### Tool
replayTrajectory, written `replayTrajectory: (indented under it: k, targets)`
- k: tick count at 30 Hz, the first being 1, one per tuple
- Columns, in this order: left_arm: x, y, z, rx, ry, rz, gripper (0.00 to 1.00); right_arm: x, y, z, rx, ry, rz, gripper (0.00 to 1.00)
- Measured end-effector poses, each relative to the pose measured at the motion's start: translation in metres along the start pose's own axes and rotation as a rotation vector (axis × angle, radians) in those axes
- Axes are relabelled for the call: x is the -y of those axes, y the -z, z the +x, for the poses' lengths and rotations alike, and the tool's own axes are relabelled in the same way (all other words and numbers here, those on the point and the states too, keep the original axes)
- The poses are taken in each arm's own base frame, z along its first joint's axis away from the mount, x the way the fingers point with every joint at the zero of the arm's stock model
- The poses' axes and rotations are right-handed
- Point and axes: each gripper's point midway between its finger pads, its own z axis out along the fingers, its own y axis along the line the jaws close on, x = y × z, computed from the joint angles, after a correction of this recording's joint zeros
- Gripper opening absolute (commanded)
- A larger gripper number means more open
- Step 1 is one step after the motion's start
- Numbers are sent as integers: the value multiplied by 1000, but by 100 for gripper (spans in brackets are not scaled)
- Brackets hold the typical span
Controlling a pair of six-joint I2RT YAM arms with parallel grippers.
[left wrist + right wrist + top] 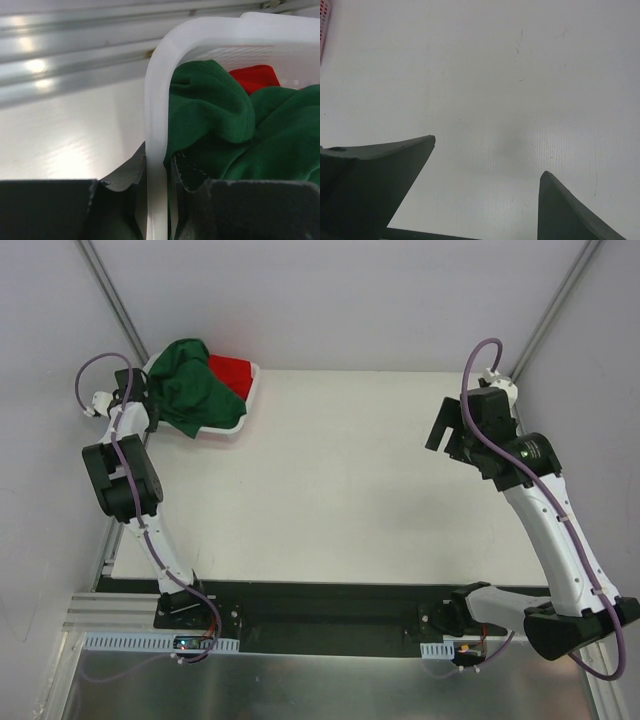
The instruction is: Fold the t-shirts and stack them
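Observation:
A dark green t-shirt (190,388) lies bunched in the white lattice basket (236,426) at the table's far left corner and spills over its front side. A red t-shirt (232,370) lies behind it. My left gripper (148,410) is at the basket's left edge. In the left wrist view its fingers straddle the basket's white rim (158,100): one outside, one inside against the green t-shirt (215,110), with the red t-shirt (255,77) beyond. The left gripper (157,167) is shut on the rim. My right gripper (440,426) hangs open over bare table at the right, and holds nothing (487,155).
Grey walls and metal frame rails stand close behind and to the left of the basket. The white table (350,480) stretches between the two arms. A corner of the basket (324,30) shows at the far left of the right wrist view.

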Motion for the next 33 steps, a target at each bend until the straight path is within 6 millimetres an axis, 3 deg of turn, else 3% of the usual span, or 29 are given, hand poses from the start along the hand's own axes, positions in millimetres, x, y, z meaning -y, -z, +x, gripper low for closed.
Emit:
replayTrajectory:
  k: [6, 12, 13, 14, 15, 17, 18, 20, 21, 25, 30, 33]
  targets:
    - [24, -21, -15, 20, -13, 44, 0, -6, 2, -17, 54, 1, -32, 96]
    - [35, -29, -17, 27, -14, 60, 0, -7, 2, -18, 56, 0, -38, 96]
    - [35, -29, -17, 26, -14, 60, 5, -8, 2, -18, 55, -1, -40, 96]
    - [35, -29, -17, 26, -14, 60, 23, -8, 2, -18, 54, -4, -43, 96]
    - [35, -29, -17, 26, -15, 60, 33, -8, 2, -18, 54, -5, -44, 96]
    - [34, -28, -15, 20, -26, 64, 42, -9, 3, -18, 54, -8, -47, 96]
    - [30, -26, -13, 12, -42, 60, 54, -9, 3, -18, 53, -9, -50, 96]
    - [26, -21, -13, 5, -74, 57, 67, -9, 4, -17, 50, -10, -58, 96]
    - [26, -14, -15, 8, -101, 61, 79, -10, 4, -16, 50, -11, -65, 96]
    - [39, 20, -35, 49, -165, 120, 86, -13, 5, -12, 40, -7, -91, 96]
    - [52, 102, -70, 133, -199, 248, 86, -21, 6, -11, 32, -1, -133, 96]
    - [51, 155, -79, 157, -240, 347, 93, -26, 7, -9, 19, 0, -165, 96]
